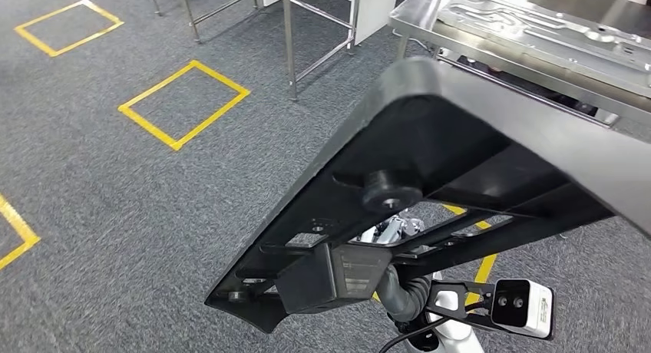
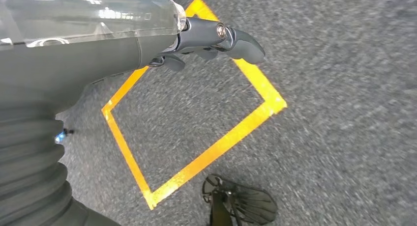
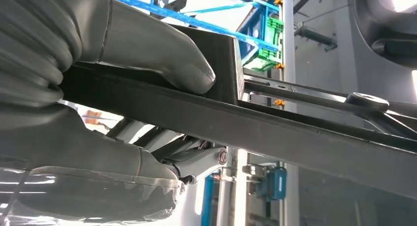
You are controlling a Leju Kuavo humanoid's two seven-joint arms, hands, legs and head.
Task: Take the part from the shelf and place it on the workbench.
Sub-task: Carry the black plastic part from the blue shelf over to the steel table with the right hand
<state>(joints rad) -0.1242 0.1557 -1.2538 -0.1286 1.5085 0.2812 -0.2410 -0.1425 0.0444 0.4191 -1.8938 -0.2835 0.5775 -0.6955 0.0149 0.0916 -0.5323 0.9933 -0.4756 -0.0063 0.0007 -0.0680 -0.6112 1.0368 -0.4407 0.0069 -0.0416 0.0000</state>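
Observation:
The part (image 1: 430,138) is a large flat black panel with ribs and a round knob on its underside. It is tilted in the air in front of me, and its far end reaches toward the steel workbench (image 1: 421,24) at the upper right. My right hand (image 1: 391,230) is under it, seen through the panel's openings. In the right wrist view the right hand (image 3: 147,108) grips the part's edge (image 3: 295,137), thumb on one face and fingers on the other. My left hand (image 2: 196,44) hangs over the carpet and holds nothing, its thumb sticking out.
A silvery stamped metal plate (image 1: 537,23) lies on the workbench. Steel frame legs (image 1: 290,46) stand on the grey carpet at the top centre. Yellow tape squares (image 1: 184,103) mark the floor to the left, and one yellow square (image 2: 196,137) lies below my left hand.

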